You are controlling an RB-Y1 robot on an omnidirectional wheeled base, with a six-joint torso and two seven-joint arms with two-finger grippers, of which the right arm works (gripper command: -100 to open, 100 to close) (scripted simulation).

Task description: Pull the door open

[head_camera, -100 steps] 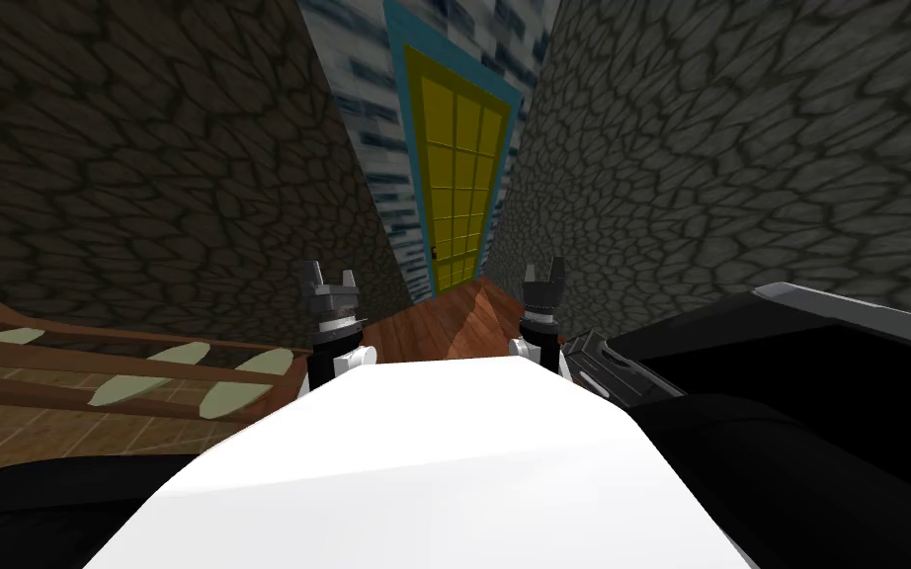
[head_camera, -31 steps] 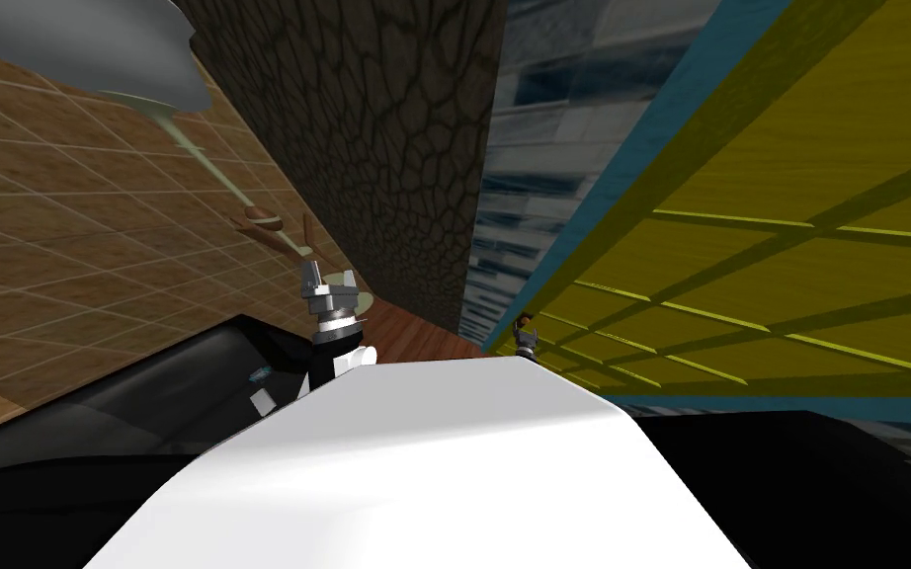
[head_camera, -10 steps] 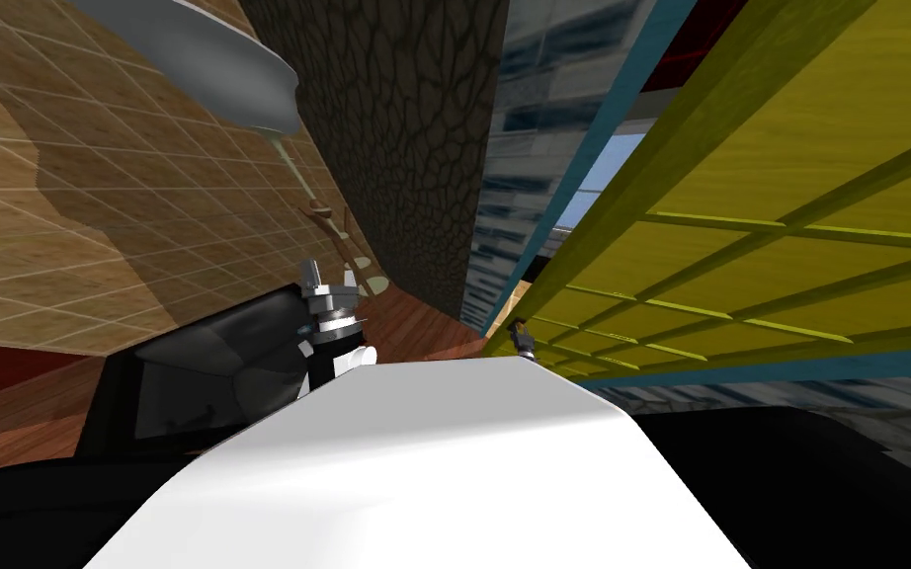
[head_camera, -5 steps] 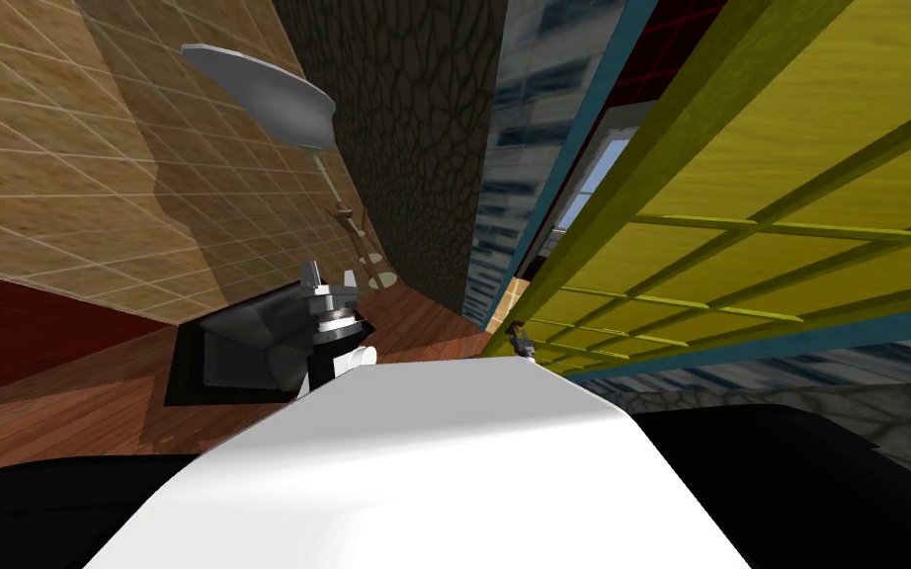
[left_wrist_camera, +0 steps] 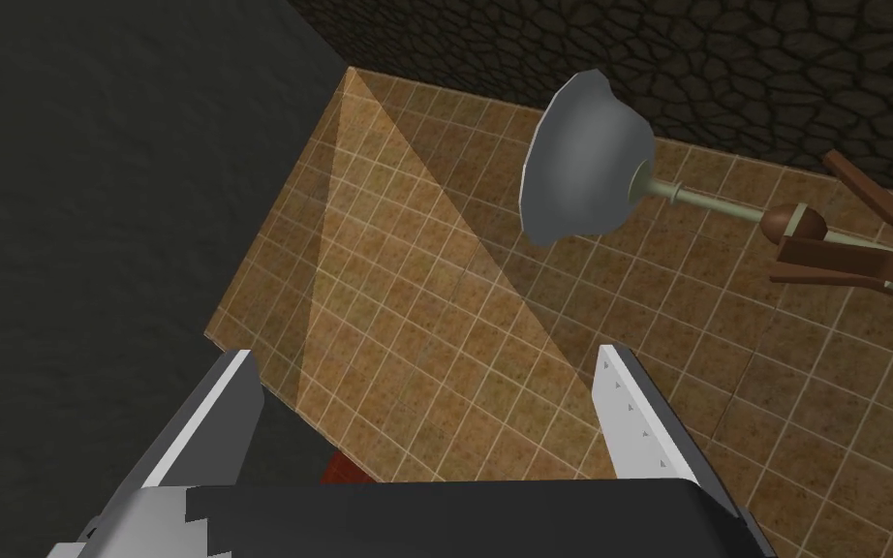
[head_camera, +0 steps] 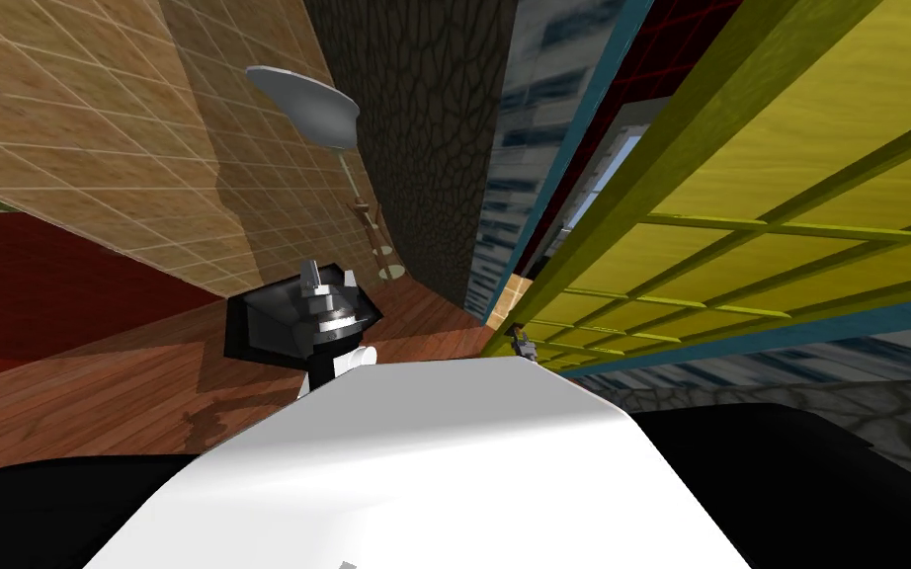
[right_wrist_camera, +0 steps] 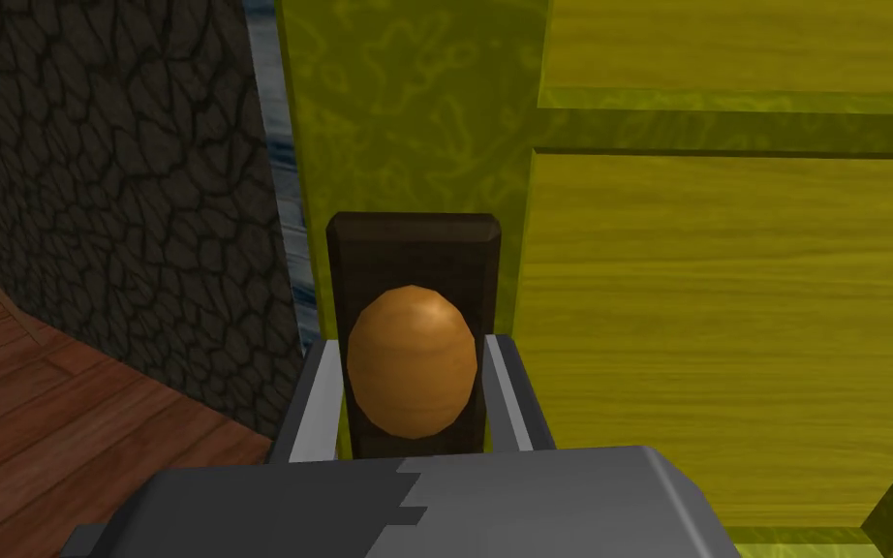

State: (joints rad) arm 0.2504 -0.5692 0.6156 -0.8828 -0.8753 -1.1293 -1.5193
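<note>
Door [right_wrist_camera: 725, 320], yellow and panelled, is standing right against the right jaws, which are clenching its round orange-brown knob [right_wrist_camera: 413, 360]: one grey finger [right_wrist_camera: 314, 407] is pressing each side. The knob's lower edge is showing just above the gripper's dark body, and the lower end of the dark backplate [right_wrist_camera: 413, 247] is hiding behind that body. The knob is sitting close to the door's free edge, beside a blue-grey strip and a dark cobbled wall [right_wrist_camera: 115, 194]; a wooden floor [right_wrist_camera: 67, 436] is running below that wall. The door's panels are running off the picture on the far side.

In the head view the right jaws are showing very small at the door's edge, too small to read. A gap is showing there between the door and its teal frame [head_camera: 592, 109], with a red patch and a pale opening beyond; what lies there is hard to make out.

The left jaws are hanging released, fingers [left_wrist_camera: 212, 426] wide apart, away from the door, in front of a black box-like thing [head_camera: 266, 326] by a tan tiled wall [head_camera: 98, 119].
</note>
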